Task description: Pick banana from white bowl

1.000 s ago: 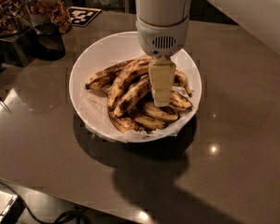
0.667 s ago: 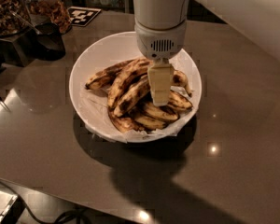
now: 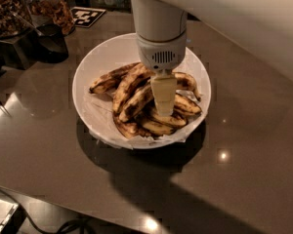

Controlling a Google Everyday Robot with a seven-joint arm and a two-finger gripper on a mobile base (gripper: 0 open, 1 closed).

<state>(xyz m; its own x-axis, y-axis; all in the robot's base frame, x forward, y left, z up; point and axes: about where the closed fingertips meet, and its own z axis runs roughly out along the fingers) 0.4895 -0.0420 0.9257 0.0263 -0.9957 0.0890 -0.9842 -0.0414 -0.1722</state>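
The white bowl (image 3: 90, 65) sits on the dark countertop with a crinkled paper lining and several overripe, brown-blotched bananas piled in it. A long arched banana (image 3: 128, 87) lies on top at centre-left, running from the bowl's middle toward the front. My gripper (image 3: 164, 110) hangs straight down from the white wrist over the bowl's centre, its tip among the bananas just right of that long one. The gripper hides the bananas behind it.
Dark containers of nuts or snacks (image 3: 10, 13) stand at the back left. A black-and-white marker tag (image 3: 87, 16) lies behind the bowl. A cable (image 3: 49, 225) runs along the front-left edge. The white arm (image 3: 244, 23) spans the upper right.
The gripper has shifted slightly left and a little lower into the bowl. The bananas have not moved.
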